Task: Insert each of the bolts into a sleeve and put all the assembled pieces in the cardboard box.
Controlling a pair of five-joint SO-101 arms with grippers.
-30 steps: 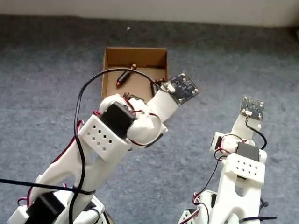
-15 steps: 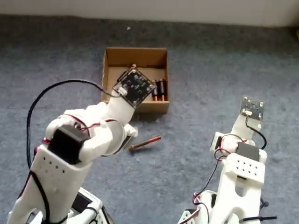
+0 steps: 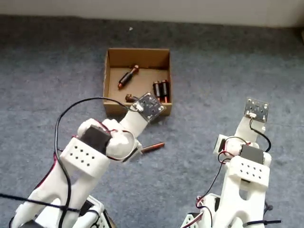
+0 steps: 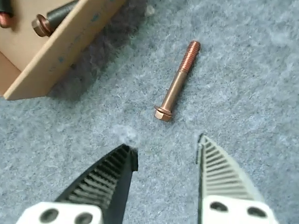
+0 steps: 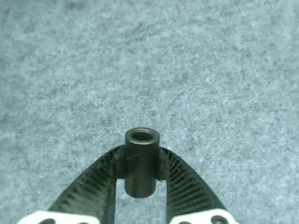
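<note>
A copper bolt (image 4: 177, 81) lies loose on the grey carpet, just in front of the cardboard box (image 3: 110, 83); in the high view the bolt (image 3: 153, 147) shows beside the left arm. My left gripper (image 4: 166, 147) hangs open just above the carpet, its tips a short way from the bolt's head. Upright in my right gripper (image 5: 141, 156) is a black sleeve (image 5: 141, 175), bore facing up, with the fingers shut on it. The right arm (image 3: 247, 161) stands at the right. Several assembled pieces (image 3: 161, 89) lie in the box.
The box's front corner (image 4: 56, 51) is close to the left gripper, with one assembled piece (image 4: 51, 18) just inside the wall. Open carpet (image 3: 213, 71) spreads to the right of the box and under the right gripper.
The left arm swung from the box's right side across it, then drew back and lowered in front of the box over the bolt. The right arm stayed still.
</note>
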